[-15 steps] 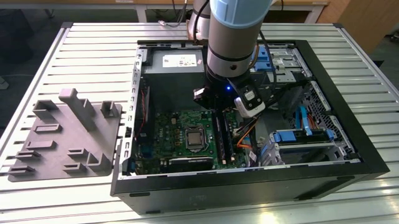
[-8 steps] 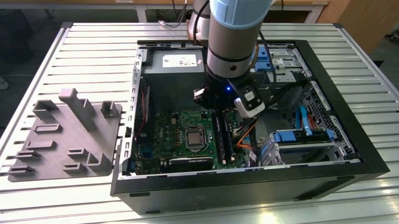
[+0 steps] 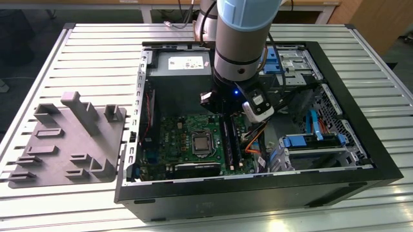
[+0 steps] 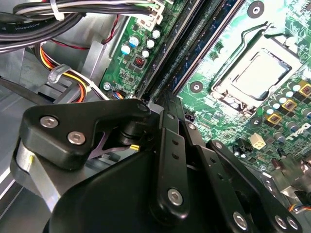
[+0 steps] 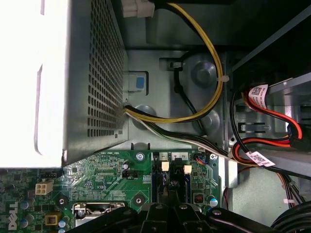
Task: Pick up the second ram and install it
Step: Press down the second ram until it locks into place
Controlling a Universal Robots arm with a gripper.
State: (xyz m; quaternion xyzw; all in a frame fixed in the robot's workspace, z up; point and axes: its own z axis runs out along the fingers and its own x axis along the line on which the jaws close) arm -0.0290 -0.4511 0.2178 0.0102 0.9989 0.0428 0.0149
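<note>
The gripper (image 4: pixel 167 99) hangs low inside the computer case (image 3: pixel 361 159), right over the memory slots (image 4: pixel 189 48); the jaws are shut, but cannot tell if they are holding anything. A bluish strip (image 4: pixel 210 24), maybe the second ram, lies just ahead of the jaws, long axis running straight away along the slots. Room is tight: processor socket (image 4: pixel 257 73) one side, cable bundle (image 4: pixel 63 19) the other.

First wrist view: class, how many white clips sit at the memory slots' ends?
2. One white clip and a second sit side by side at the green motherboard edge; others may be hidden.
</note>
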